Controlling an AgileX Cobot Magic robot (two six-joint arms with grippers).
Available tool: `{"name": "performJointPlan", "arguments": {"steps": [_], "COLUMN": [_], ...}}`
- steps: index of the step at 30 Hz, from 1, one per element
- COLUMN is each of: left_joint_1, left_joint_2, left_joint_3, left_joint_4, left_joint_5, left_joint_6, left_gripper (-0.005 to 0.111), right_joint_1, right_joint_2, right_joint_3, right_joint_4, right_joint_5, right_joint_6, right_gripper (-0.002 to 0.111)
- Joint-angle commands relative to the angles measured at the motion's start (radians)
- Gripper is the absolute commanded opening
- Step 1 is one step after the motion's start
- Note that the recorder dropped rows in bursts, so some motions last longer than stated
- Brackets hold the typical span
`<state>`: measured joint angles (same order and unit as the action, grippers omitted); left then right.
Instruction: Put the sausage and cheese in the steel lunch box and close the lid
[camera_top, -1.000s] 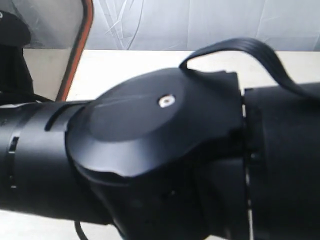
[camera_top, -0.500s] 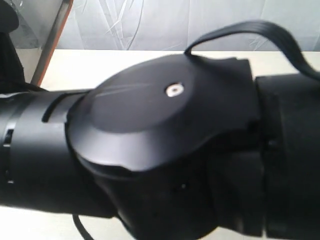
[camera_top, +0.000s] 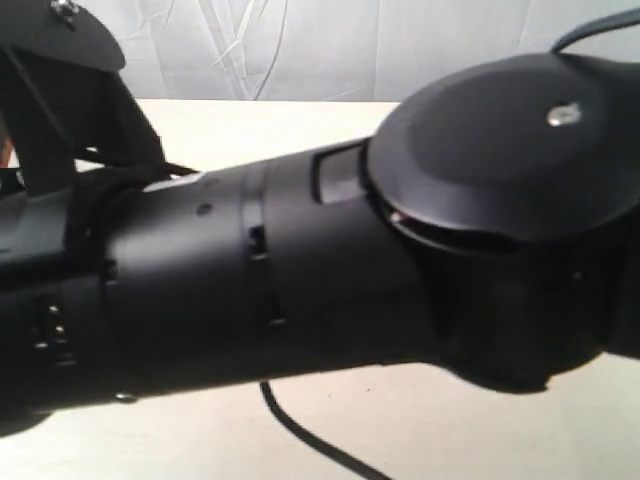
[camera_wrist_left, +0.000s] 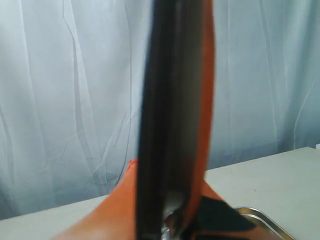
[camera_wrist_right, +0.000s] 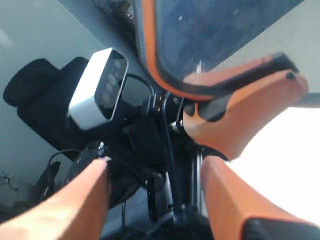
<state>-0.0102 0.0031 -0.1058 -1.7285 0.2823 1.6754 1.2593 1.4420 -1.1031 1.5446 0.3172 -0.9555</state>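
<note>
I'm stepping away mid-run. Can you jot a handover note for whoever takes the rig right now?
Left gripper: shut on the lid, held upright.
Right gripper: open, empty.
Steel lunch box: only a corner shows, lid not yet on.
Sausage and cheese: out of view, so loading is unconfirmed.
To do: confirm both are in, then close the lid.
</note>
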Motion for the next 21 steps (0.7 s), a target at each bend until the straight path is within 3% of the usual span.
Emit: {"name": "performJointPlan", "arguments": {"steps": [1,4,7,11,15,21], "left_joint_1": [-0.002,-0.002,-0.011,-0.065,-0.116,-0.203], "left_joint_2": [-0.003,-0.003,-0.003,-0.003,-0.003,0.042], "left_joint_3": [-0.068,-0.144,-0.215,-0.264,-0.266,-0.266], "left_joint_4": [-0.007,0.224,0.584,0.963,1.283,1.704], "left_joint_5": [-0.040,-0.034,0.042,0.166,0.212,0.244], "left_joint_6": [0.012,0.012,0.010,-0.017,-0.161,-0.400], "left_gripper": [0.000,0.000,0.000,0.000,0.000,0.000], "right_joint_1": [-0.059,-0.116,-0.191,-0.293,-0.377,-0.525], "right_joint_2": [-0.072,-0.116,-0.148,-0.157,-0.157,-0.157], "right_joint_3": [0.020,0.020,0.020,0.020,0.020,0.020], "right_joint_4": [-0.258,-0.488,-0.740,-0.997,-1.155,-1.167], "right_joint_5": [0.106,0.144,0.210,0.354,0.435,0.489], "right_joint_6": [0.132,0.361,0.614,0.857,0.956,0.956], "right_gripper": [0.054,0.054,0.054,0.054,0.054,0.053]}}
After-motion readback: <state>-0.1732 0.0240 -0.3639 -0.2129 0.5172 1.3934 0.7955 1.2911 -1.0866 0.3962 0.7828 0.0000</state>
